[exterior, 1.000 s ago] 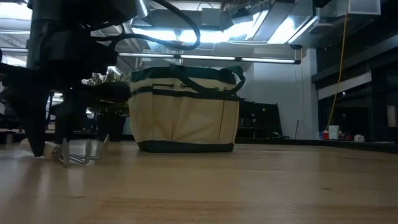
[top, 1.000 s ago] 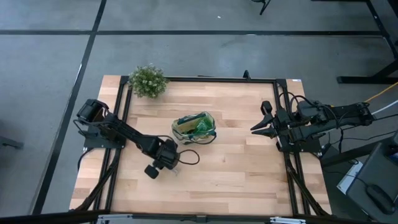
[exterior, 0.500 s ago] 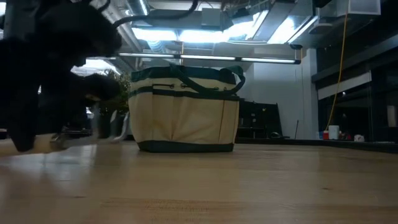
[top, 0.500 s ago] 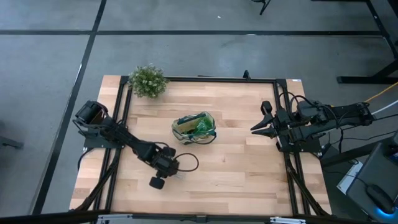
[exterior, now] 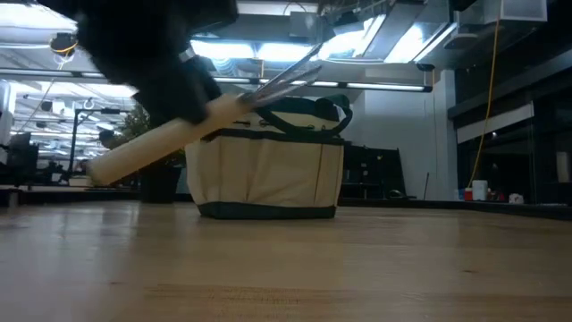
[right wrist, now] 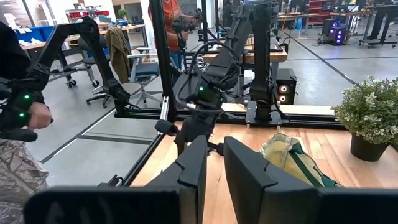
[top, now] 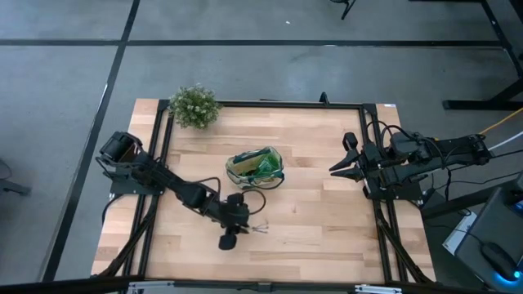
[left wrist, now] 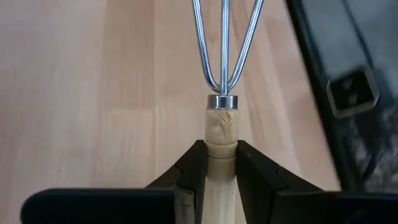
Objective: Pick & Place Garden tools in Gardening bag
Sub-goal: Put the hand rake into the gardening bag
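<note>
Two arms in play. Left end effector [top: 242, 219] clenched on the wooden handle of the mini rake [left wrist: 222, 112], metal tines [left wrist: 224, 37] pointing forward, tool lifted off the surface [top: 310, 237] and tilted, just in front of the gardening bag [top: 256, 167]. Bag upright mid-surface, bright green plastic tool [top: 266, 166] showing inside. Right end effector [top: 337, 167] parked well off to the bag's right, fingers nearly together, gripping nothing. Potted plant [top: 194, 106] beyond the bag, at a far corner.
</note>
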